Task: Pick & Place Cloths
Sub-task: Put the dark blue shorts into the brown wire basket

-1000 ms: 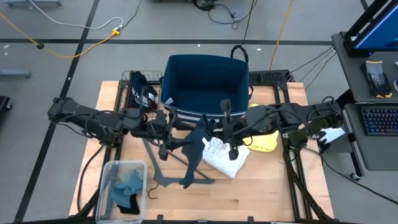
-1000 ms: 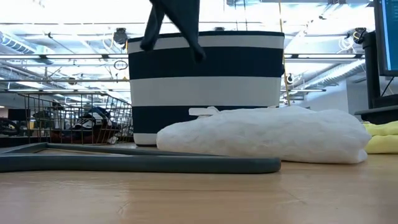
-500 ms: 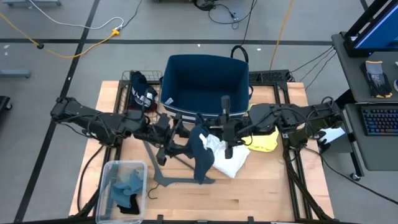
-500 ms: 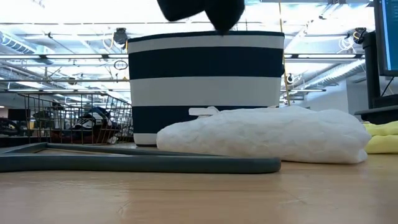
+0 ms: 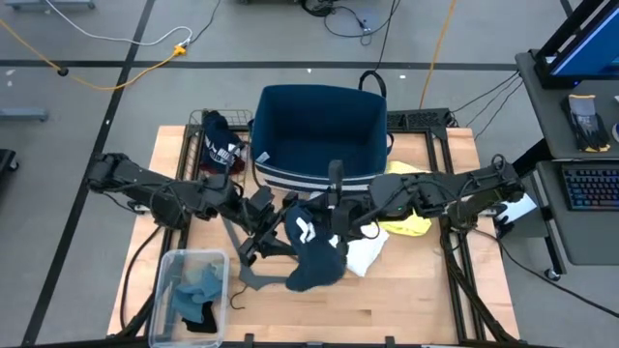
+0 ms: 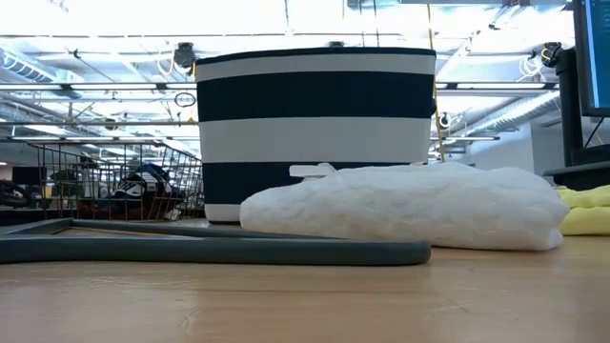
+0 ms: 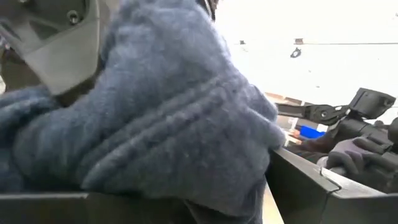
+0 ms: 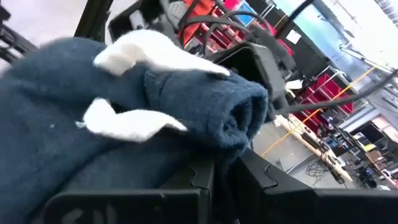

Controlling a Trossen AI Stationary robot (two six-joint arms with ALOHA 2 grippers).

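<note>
At the near edge of the wooden surface point(image 5: 387, 309), seen from above, a clear plastic bin point(image 5: 190, 295) holds blue and dark cloths. Just beyond it the grey hanger point(image 5: 253, 273) lies flat, its long bar also crossing the low view. Over the middle of the surface both arms meet at the navy garment point(image 5: 311, 249) with white lettering; a second ago it hung as a narrow strip, and now it is bunched into a wide mound that droops over the hanger and the white cloth point(image 5: 365, 253). The low view showed dark fabric dangling at its top a second ago and half a second ago; none shows there now, only the white cloth, a sliver of the yellow cloth point(image 6: 588, 211) and the striped basket point(image 6: 315, 124).

The left gripper point(image 5: 263, 220) reaches in high from the left, its fingers spread with fabric draped across them in its wrist view. The right gripper point(image 5: 334, 215) stretches in from the right, pinching a rolled fold of the navy garment, which its wrist view shows close up. Behind them stands the striped basket, and beside it a wire basket point(image 5: 215, 140) holds a dark printed garment point(image 5: 221, 150).
</note>
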